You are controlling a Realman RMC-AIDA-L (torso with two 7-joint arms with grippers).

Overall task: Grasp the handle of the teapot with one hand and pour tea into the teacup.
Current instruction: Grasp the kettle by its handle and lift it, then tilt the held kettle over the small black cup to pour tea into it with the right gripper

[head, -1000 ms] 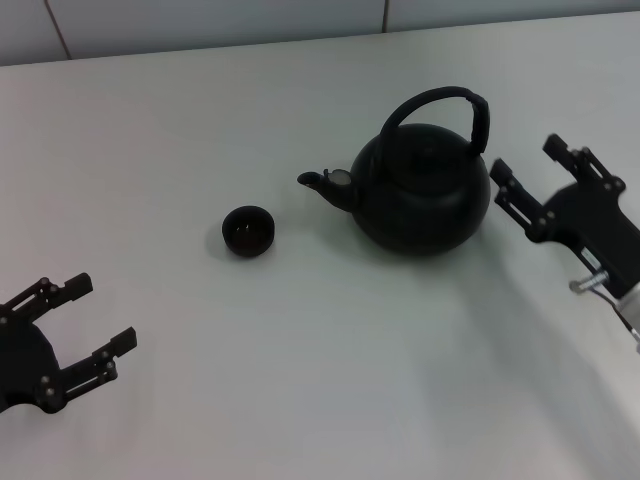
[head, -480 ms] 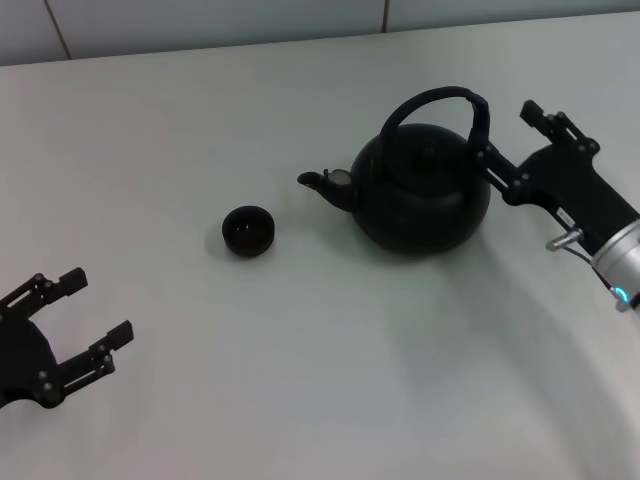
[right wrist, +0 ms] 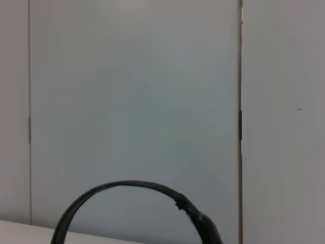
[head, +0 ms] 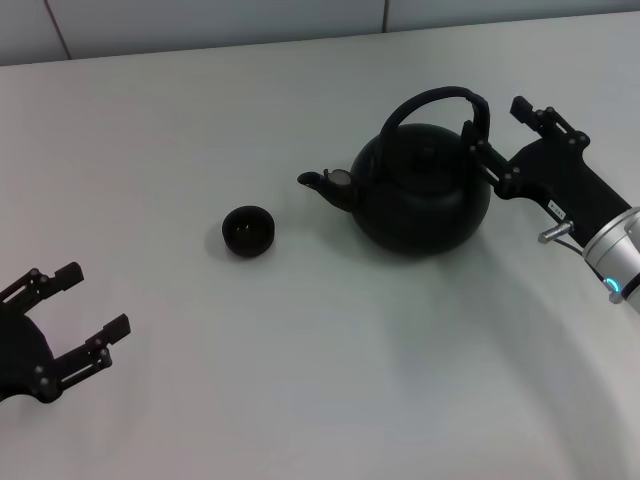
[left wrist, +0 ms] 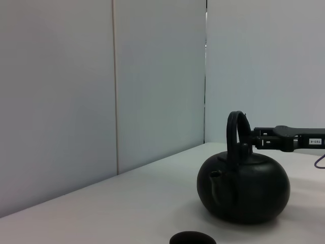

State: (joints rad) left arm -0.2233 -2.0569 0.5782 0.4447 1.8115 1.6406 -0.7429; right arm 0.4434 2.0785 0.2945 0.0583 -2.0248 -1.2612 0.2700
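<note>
The table (head: 300, 380) is white, and its far edge meets a pale panelled wall (left wrist: 152, 76). The teapot (head: 425, 190) stands upright toward the far right part of the table, well in from the far edge, its spout pointing toward the left side. The teacup (head: 248, 231) sits apart from the spout, nearer the middle of the table, with bare surface between them. A wide stretch of bare table runs from both to the near edge, and more lies between the teacup and the left edge.

The right gripper (head: 495, 140) reaches in from the right edge at the height of the handle (head: 445, 100). Its fingers are spread; one finger (head: 490, 165) lies just beside the handle's wider sleeve, the other (head: 535, 115) farther back toward the far edge. They hold nothing, and whether the near finger touches the sleeve cannot be told. The right wrist view shows only the handle's arch against the wall.

The left gripper (head: 70, 320) hovers over the near left corner, fingers spread and empty, well apart from teacup and teapot.
</note>
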